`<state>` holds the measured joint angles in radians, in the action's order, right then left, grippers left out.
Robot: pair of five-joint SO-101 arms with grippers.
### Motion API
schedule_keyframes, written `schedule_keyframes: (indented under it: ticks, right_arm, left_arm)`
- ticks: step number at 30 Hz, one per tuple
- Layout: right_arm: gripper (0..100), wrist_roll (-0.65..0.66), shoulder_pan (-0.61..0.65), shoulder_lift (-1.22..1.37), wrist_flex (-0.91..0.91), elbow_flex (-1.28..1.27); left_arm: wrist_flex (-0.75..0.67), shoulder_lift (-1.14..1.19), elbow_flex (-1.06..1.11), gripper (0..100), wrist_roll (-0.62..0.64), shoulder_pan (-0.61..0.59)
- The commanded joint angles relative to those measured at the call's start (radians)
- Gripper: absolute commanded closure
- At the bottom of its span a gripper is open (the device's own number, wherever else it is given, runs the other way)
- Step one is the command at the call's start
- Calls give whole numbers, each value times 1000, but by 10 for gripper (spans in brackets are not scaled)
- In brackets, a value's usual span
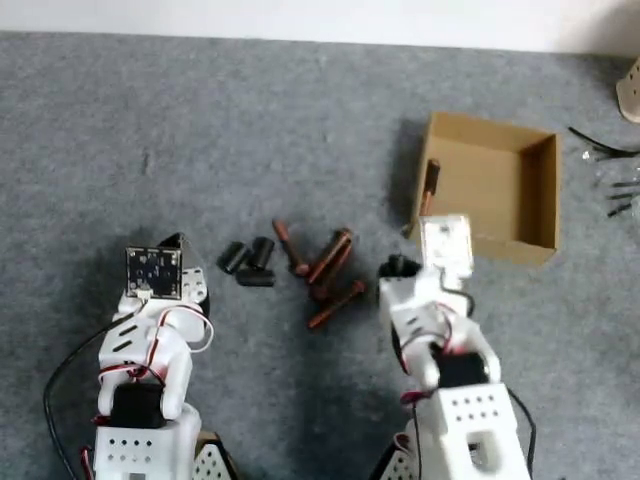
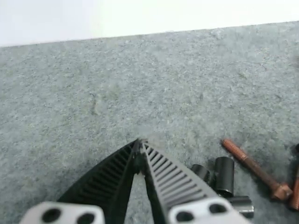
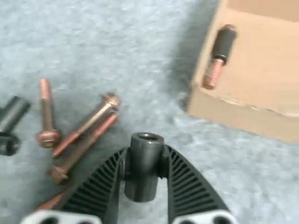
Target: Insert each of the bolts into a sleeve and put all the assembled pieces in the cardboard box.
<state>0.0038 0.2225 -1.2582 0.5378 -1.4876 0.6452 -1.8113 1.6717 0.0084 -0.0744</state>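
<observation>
Several copper bolts (image 1: 322, 268) lie in a loose pile at the middle of the grey mat, with three black sleeves (image 1: 248, 263) just to their left. My right gripper (image 3: 145, 156) is shut on an upright black sleeve (image 3: 145, 142), held between the bolts (image 3: 86, 123) and the cardboard box (image 1: 520, 170). One assembled bolt-and-sleeve piece (image 3: 218, 53) lies inside the box, along its left wall (image 1: 430, 185). My left gripper (image 2: 139, 145) is shut and holds nothing; it sits left of the sleeves (image 2: 224, 175) and of a bolt (image 2: 254, 168).
Thin black parts (image 1: 612, 170) and a pale object (image 1: 630, 90) lie at the far right edge. The grey mat (image 1: 200, 130) stretches open behind and to the left of the parts. A white wall borders the far edge.
</observation>
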Motion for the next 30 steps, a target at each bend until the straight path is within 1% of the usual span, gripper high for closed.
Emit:
schedule_keyframes:
  ticks: [1,4,8,10,13,17,20,23,25,28,30]
  right_arm:
    - [994,25,-64,-183,-28,-74]
    - [994,25,-114,-329,-28,-148]
    - [994,25,-134,-510,-21,-265]
    - [994,26,-134,-581,50,-303]
    - [994,60,-134,-578,127,-315]
    - [994,66,-134,-578,125,-315]
    - [994,66,-134,-581,125,-315]
    - [994,66,-134,-581,125,-315]
    - [994,66,-134,-581,125,-315]
    - [994,66,-134,-581,125,-315]
    - [994,66,-134,-581,124,-315]
  left_arm:
    - [-46,-13,16,989,6,-2]
    - [-46,-13,16,989,6,-2]
    - [-40,-12,12,978,-9,22]
    - [-40,-10,5,944,-112,74]
    - [-5,-10,-7,925,-250,154]
    - [135,-8,-166,933,-341,176]
    - [150,10,-199,931,-436,189]
    - [98,133,-205,931,-523,255]
    - [25,269,-231,931,-577,278]
    - [-84,533,-341,930,-586,282]
    - [-117,733,-463,930,-588,286]
